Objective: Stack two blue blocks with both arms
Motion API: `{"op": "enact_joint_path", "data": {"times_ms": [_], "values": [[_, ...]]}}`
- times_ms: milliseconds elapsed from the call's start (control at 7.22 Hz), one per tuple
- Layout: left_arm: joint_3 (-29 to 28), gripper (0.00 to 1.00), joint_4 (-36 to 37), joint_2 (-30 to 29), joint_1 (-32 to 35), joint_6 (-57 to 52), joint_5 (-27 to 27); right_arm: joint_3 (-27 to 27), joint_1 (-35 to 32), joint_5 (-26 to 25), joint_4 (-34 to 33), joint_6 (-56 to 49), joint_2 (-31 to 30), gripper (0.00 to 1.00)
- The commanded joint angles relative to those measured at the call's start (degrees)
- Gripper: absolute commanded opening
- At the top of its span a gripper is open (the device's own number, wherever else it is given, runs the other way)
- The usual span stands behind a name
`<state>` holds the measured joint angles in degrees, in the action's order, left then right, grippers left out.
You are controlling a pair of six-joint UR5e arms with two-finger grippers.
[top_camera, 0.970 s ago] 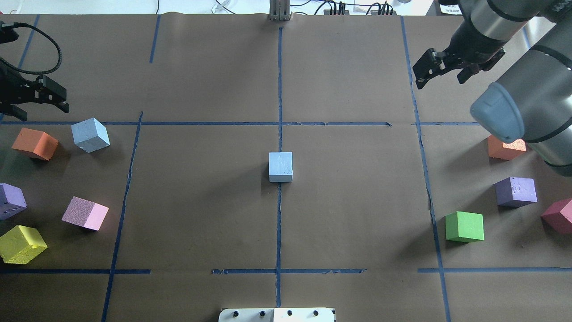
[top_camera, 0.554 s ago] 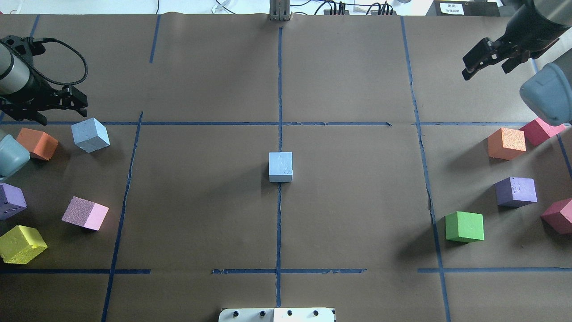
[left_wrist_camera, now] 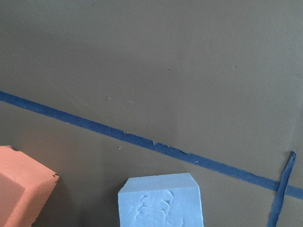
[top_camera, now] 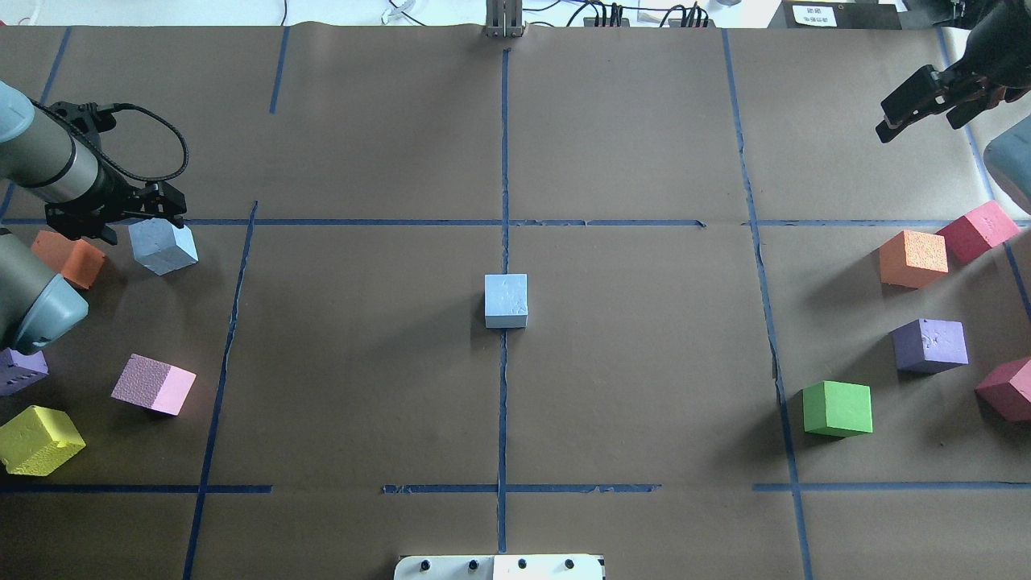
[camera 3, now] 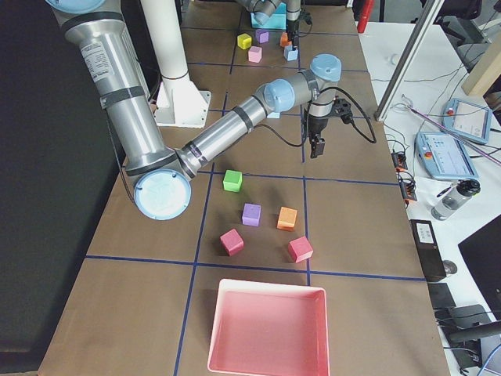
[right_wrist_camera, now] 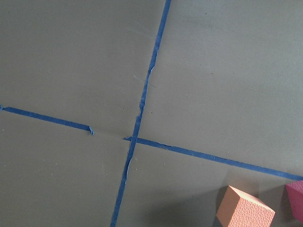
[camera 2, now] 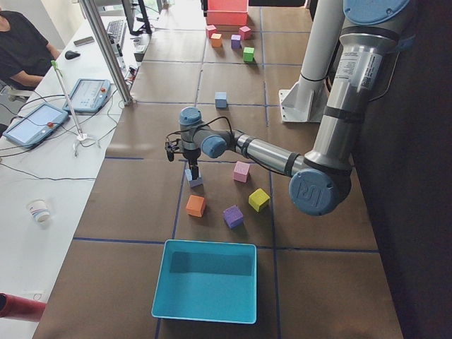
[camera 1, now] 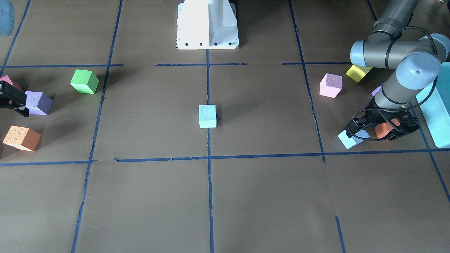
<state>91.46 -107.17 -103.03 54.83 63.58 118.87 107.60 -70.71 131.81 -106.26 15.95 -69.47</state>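
The two blue blocks are not yet stacked. The left block (top_camera: 163, 246) lies beside an orange cube (top_camera: 74, 259), and the left gripper (top_camera: 142, 223), fingers spread, has been lowered from above to just over it. The centre block (top_camera: 506, 300) is left unmoved on the tape line (top_camera: 504, 161). The right gripper (top_camera: 923, 122), spread and empty, has been drawn back toward the far corner. A pick-up is judged imminent.

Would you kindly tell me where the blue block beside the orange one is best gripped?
Come straight down onto the blue block and pinch two opposite upright faces. It sits flat but turned against the tape lines, so align the grasp with its faces.
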Motion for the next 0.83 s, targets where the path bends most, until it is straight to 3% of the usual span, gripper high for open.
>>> {"op": "enact_joint_path", "data": {"times_ms": [0,416,693], "values": [[-2.1,1.00,-2.0,-0.2,-0.9,0.3,-0.7,0.1,-0.1,-0.1,0.0,0.0,-0.2,1.00],[-6.8,0.97,-5.3,-2.2,-1.0,0.1,-0.7,0.3,-0.4,-0.1,0.1,0.0,-0.3,1.00],[-5.2,0.33,-5.1,-1.8,-1.0,0.2,-0.5,0.9,-0.7,-0.1,0.0,0.0,-0.8,1.00]]}}
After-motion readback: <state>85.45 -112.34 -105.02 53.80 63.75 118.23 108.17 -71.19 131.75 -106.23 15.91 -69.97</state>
